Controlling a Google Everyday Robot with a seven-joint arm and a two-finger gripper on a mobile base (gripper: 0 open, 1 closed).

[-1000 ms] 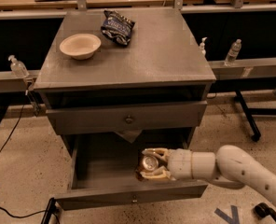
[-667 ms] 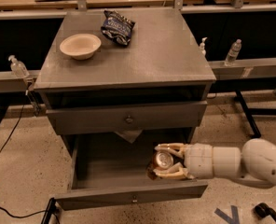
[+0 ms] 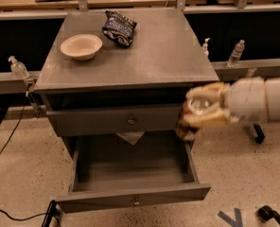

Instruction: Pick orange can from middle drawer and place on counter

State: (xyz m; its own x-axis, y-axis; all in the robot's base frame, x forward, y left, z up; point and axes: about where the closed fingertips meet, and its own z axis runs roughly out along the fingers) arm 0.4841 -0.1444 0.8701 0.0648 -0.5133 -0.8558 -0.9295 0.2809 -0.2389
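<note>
My gripper [image 3: 202, 111] is shut on the orange can [image 3: 189, 115], whose silver lid and orange-brown side show between the tan fingers [image 3: 208, 122]. It holds the can in the air beside the cabinet's right front corner, above the open middle drawer [image 3: 133, 200] and just below the counter [image 3: 163, 51] edge. The drawer is pulled out and its dark grey box shows nothing inside but a pale piece at the back.
A pale bowl [image 3: 81, 46] and a dark chip bag [image 3: 119, 27] sit on the back left of the counter. The upper drawer [image 3: 116, 121] is closed. Clear plastic bottles [image 3: 236, 53] stand on the rail at right, another [image 3: 18, 68] at left. A wooden bench runs behind.
My gripper has risen with the can out of the drawer and moved up and right, to the level of the upper drawer front. The drawer box is now bare but for a pale piece at the back.
</note>
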